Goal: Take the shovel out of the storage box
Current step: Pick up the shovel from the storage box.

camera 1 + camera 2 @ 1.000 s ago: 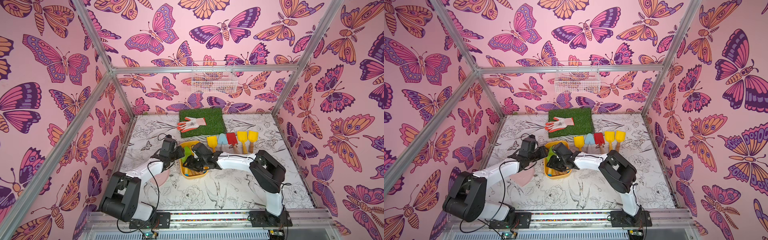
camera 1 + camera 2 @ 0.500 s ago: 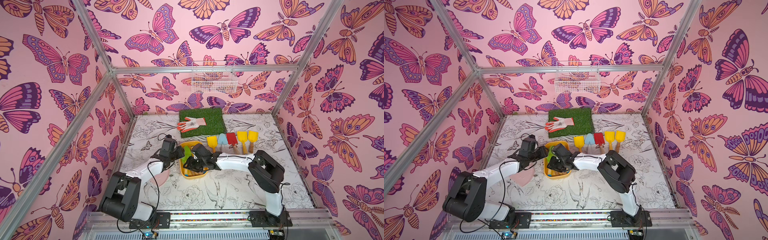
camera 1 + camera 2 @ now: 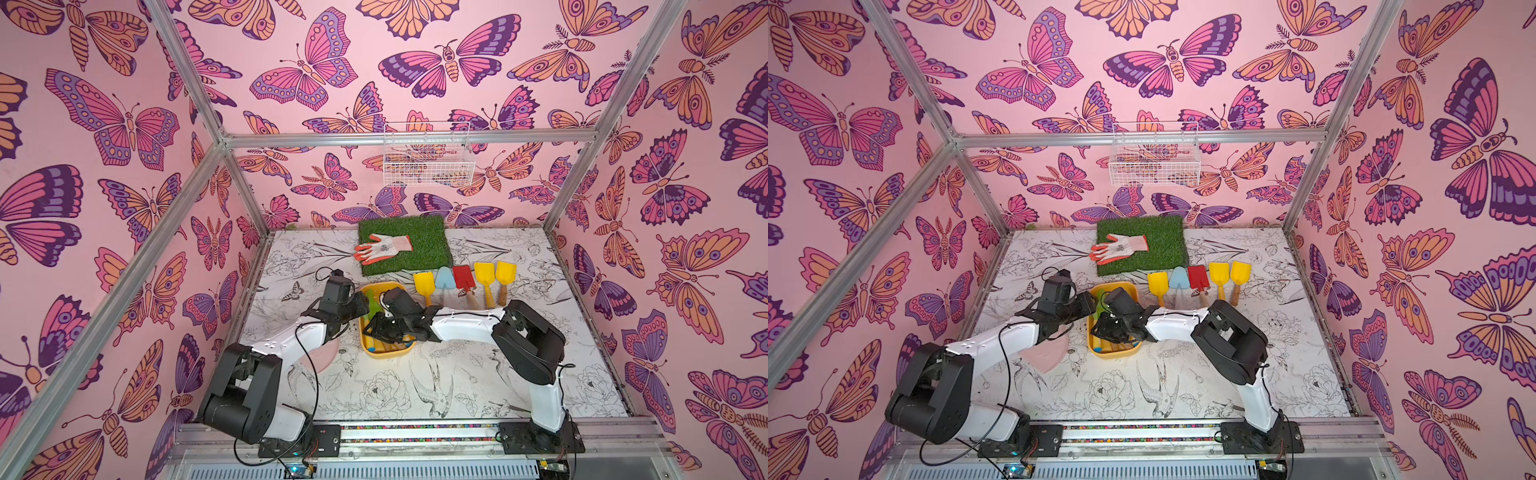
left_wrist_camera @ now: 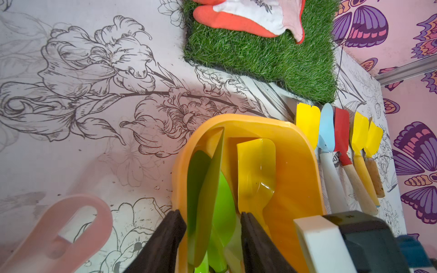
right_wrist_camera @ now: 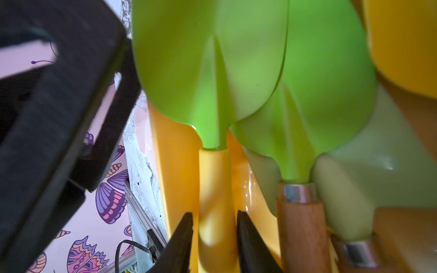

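Note:
The yellow storage box [image 3: 386, 351] [image 3: 1113, 353] lies mid-table and holds several toy shovels. The shovel [image 5: 208, 71] with a green blade and yellow handle [image 5: 214, 189] lies along the box's left wall, beside a second green shovel [image 5: 326, 106] with a wooden handle and a yellow shovel [image 4: 256, 170]. My right gripper [image 5: 214, 217] [image 3: 372, 330] reaches into the box with its fingers flanking the yellow handle, a thin gap on one side. My left gripper [image 4: 211, 214] [image 3: 362, 307] straddles the box's left wall [image 4: 181, 179], one finger outside and one inside.
Several shovels [image 3: 463, 278] lie in a row right of the box, in front of a grass mat [image 3: 419, 253] with a glove [image 3: 382, 248]. A pink flat piece [image 3: 320, 357] lies under my left arm. A white wire basket [image 3: 428, 160] hangs on the back wall.
The right gripper's jaws have narrowed around the yellow handle. Both arms and the box have stayed almost in place.

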Robot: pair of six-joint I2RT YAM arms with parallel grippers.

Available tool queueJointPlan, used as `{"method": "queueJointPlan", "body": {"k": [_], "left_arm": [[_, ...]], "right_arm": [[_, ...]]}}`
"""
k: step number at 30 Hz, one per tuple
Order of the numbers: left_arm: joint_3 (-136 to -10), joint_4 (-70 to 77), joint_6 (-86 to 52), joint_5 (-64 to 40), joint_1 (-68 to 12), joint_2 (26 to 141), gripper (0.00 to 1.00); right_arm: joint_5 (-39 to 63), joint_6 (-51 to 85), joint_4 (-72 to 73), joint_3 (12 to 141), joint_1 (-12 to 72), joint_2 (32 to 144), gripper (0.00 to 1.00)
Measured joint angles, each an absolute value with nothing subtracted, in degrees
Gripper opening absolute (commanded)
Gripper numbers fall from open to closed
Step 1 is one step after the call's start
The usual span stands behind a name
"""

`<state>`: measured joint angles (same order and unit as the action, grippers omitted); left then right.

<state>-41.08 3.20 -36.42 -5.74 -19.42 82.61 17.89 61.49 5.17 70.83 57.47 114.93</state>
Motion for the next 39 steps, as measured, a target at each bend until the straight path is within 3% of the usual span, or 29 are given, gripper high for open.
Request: {"method": "queueJointPlan", "body": {"k": [20,39], "left_arm": [[-41.1,3.2,-36.4,-5.6,-19.4,82.6,0.48],[-41.1,3.2,-36.4,-5.6,-19.4,82.6,0.48]], "right_arm": [[15.9,59.7,0.1,68.7,57.5,110.8,0.09],[10.1,52.7,-8.8,66.6,57.5,100.4,0.05]]}}
